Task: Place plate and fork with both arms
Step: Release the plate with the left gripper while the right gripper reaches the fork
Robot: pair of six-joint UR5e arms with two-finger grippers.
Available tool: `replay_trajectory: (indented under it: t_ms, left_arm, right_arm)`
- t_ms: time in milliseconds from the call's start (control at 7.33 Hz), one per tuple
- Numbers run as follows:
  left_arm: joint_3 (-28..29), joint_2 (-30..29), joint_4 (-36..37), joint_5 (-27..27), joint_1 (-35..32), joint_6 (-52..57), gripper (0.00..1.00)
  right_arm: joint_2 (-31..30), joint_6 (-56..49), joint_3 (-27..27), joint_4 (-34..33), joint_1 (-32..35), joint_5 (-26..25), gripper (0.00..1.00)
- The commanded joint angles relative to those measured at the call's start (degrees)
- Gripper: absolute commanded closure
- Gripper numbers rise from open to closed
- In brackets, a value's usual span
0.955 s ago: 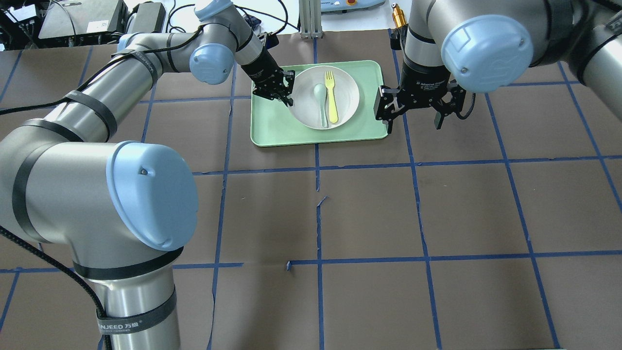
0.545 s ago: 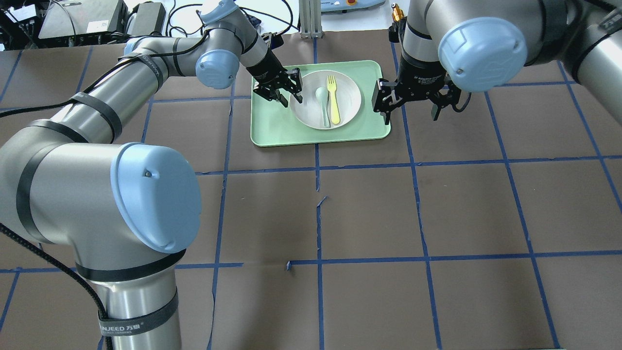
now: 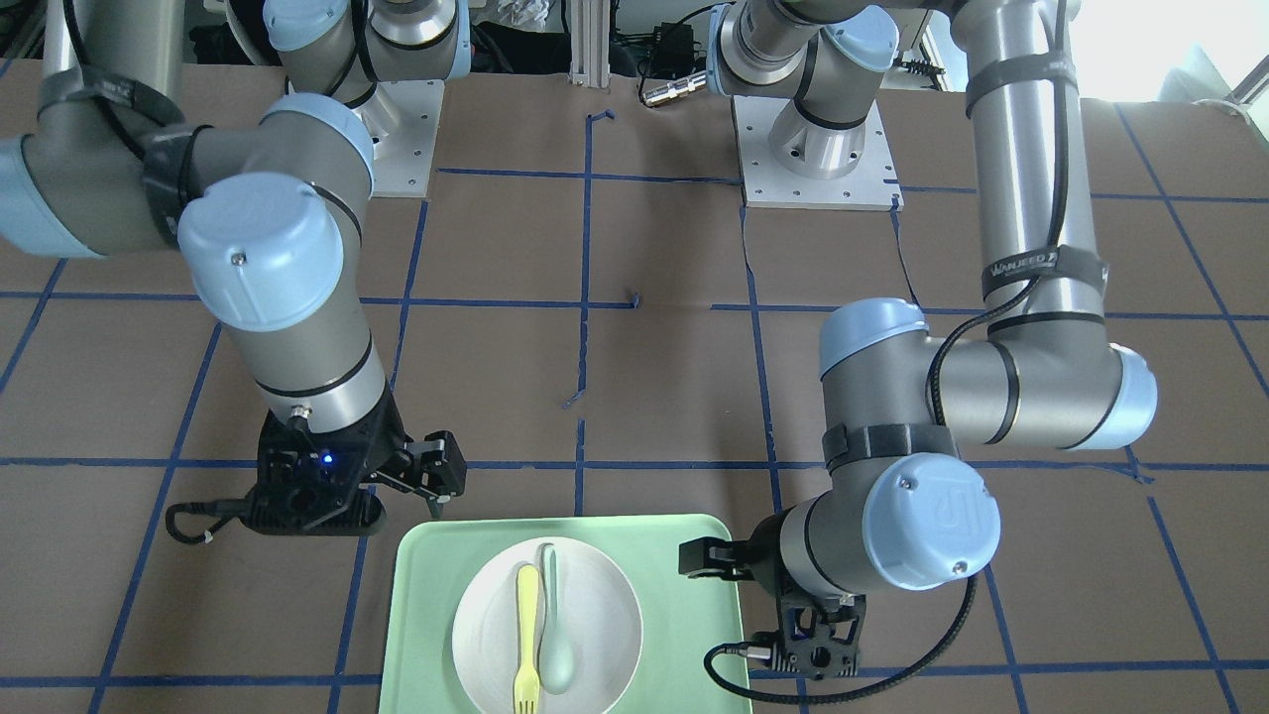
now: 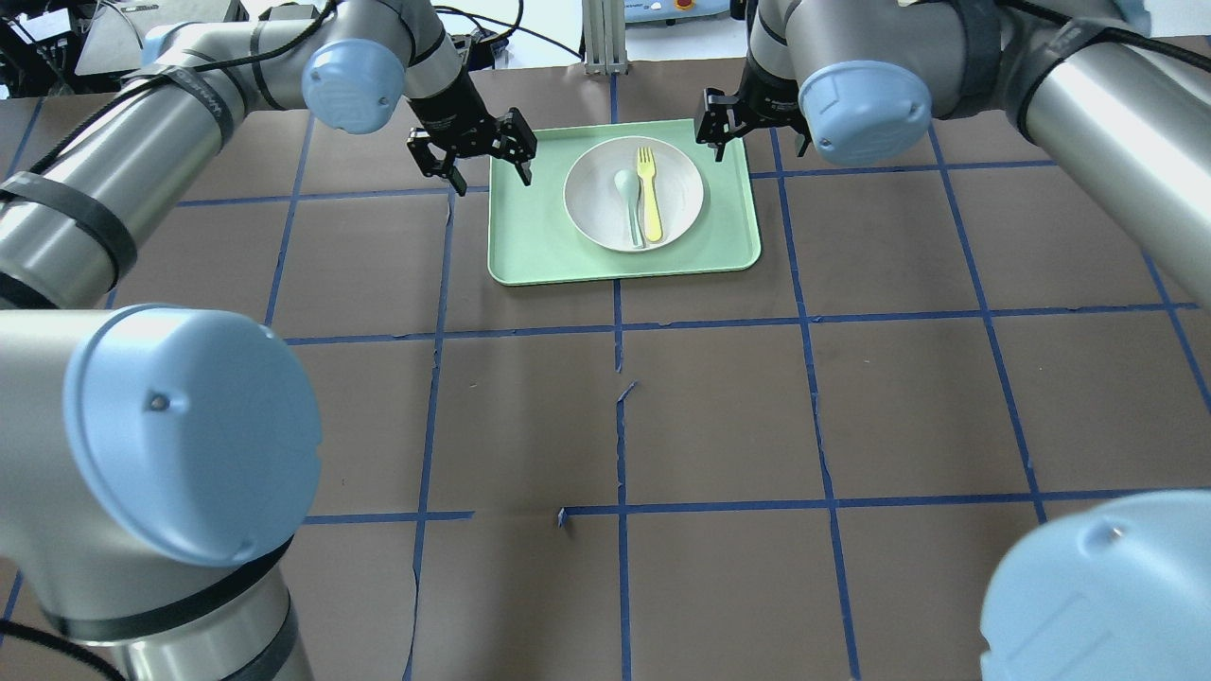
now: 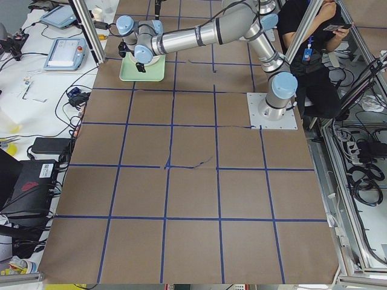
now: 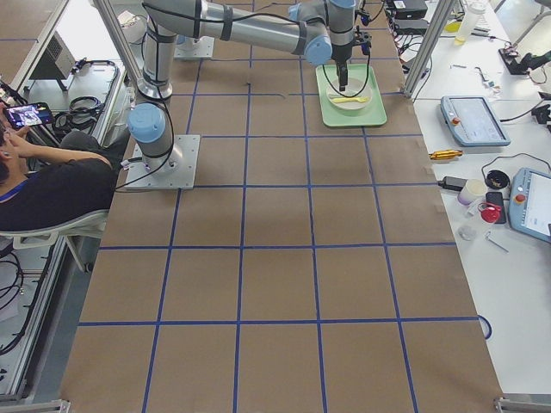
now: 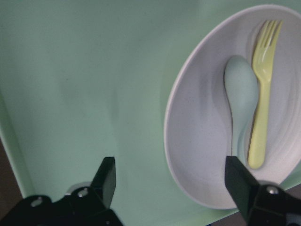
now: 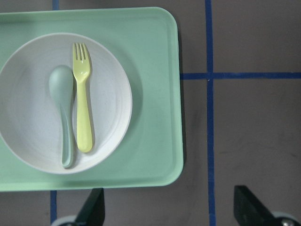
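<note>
The off-white plate (image 4: 591, 203) sits in the mint-green tray (image 4: 530, 241) at the far middle of the table. The pale yellow fork (image 4: 649, 194) lies in the plate, tines towards the far edge. My left gripper (image 4: 492, 175) is open and empty over the tray's far left corner, left of the plate. In the left wrist view its fingers (image 7: 106, 179) frame the tray (image 7: 70, 94) and the plate's (image 7: 197, 141) left rim. My right gripper (image 4: 760, 147) is open and empty over the tray's far right corner. The right wrist view shows the plate (image 8: 113, 103) and fork (image 8: 82, 103).
A grey-green spoon (image 4: 626, 199) lies in the plate beside the fork. The brown table (image 4: 719, 407) carries a grid of blue tape. Cables and devices lie beyond the far edge. An operator (image 5: 314, 54) sits by the robot's base.
My left gripper has moved left, off the plate's left rim to the tray's far left corner. My right gripper has moved towards the far edge. Plate, fork and spoon have not moved.
</note>
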Motion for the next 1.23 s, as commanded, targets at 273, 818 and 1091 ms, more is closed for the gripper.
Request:
replay_trajectory:
  t_ms: [273, 818, 1091]
  left_arm:
    - [-6.84, 6.84, -1.83, 3.42, 2.49, 1.13, 0.00]
    - [-7.55, 6.67, -1.56, 3.50, 2.58, 1.39, 0.00]
    - [-8.60, 6.75, -1.04, 3.50, 2.58, 1.66, 0.00]
  right_arm:
    - [14.05, 4.11, -8.64, -5.38, 3.47, 1.96, 0.45]
    - [18.90, 5.18, -8.64, -9.17, 4.45, 4.07, 0.45]
    - [19.17, 5.27, -8.55, -9.17, 4.54, 4.60, 0.44]
